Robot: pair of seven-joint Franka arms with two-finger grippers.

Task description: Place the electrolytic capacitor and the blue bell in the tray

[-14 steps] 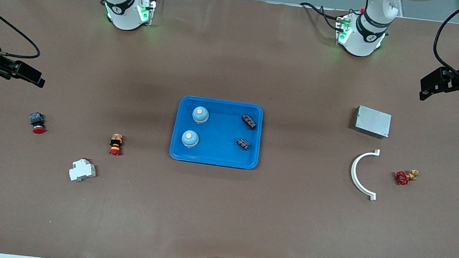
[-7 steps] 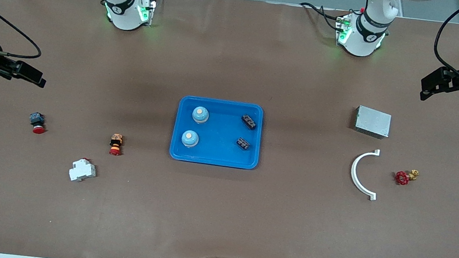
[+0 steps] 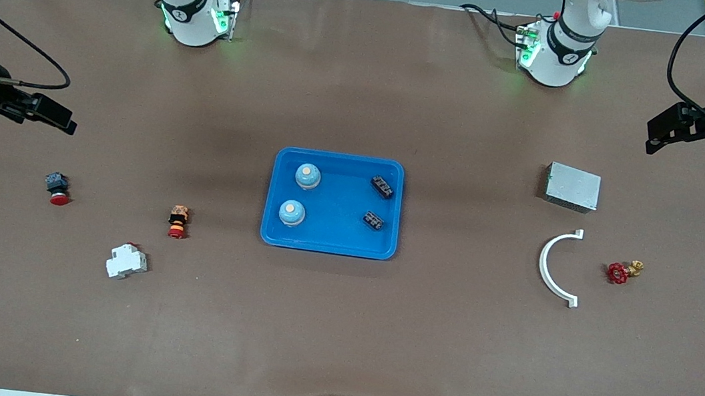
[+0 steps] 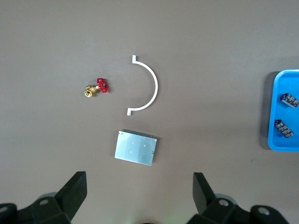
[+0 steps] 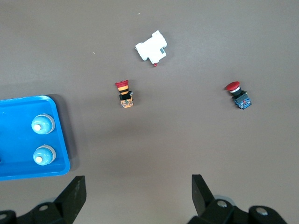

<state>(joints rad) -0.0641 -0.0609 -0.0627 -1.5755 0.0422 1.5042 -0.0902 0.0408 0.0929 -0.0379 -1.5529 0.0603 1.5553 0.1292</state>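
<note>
The bright-blue tray (image 3: 328,243) lies mid-table. In it stand two blue bells (image 3: 307,176) (image 3: 291,213) and lie two black electrolytic capacitors (image 3: 382,187) (image 3: 373,220). My left gripper (image 3: 651,135) is open and empty, up in the air over the left arm's end of the table, well away from the tray. My right gripper (image 3: 69,125) is open and empty over the right arm's end. The left wrist view shows its gripper (image 4: 139,186), the tray's edge (image 4: 275,144) and both capacitors (image 4: 290,99). The right wrist view shows its gripper (image 5: 138,186), the tray (image 5: 28,173) and both bells (image 5: 43,124).
At the left arm's end lie a grey metal box (image 3: 572,186), a white half-ring (image 3: 549,266) and a red-handled brass valve (image 3: 622,271). At the right arm's end lie a red push button (image 3: 57,187), an orange and red button (image 3: 178,221) and a white breaker (image 3: 127,261).
My right gripper has shifted slightly toward the middle of the table. My left gripper has barely moved. Nothing on the table has moved.
</note>
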